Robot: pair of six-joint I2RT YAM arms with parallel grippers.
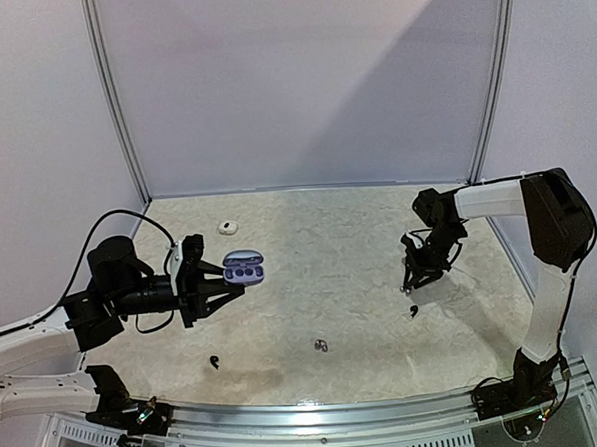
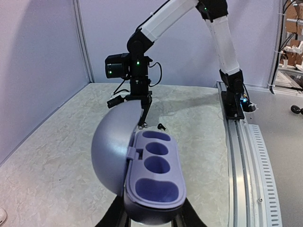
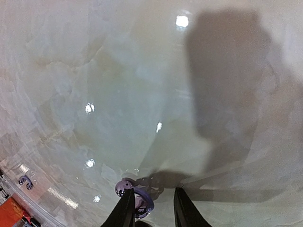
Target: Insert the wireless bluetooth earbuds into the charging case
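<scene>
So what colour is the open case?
The case is light purple, clearest in the left wrist view.

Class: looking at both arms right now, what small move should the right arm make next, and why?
Probably close the right gripper on the earbud. It is still part open by a small greyish earbud on the table, while the left gripper holds the case with its lid open and its sockets empty, so the earbud looks ready to be picked up.

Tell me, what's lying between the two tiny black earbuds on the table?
A small silvery-grey earbud sits roughly midway between the left black earbud and the right black earbud; the top view shows it.
</scene>
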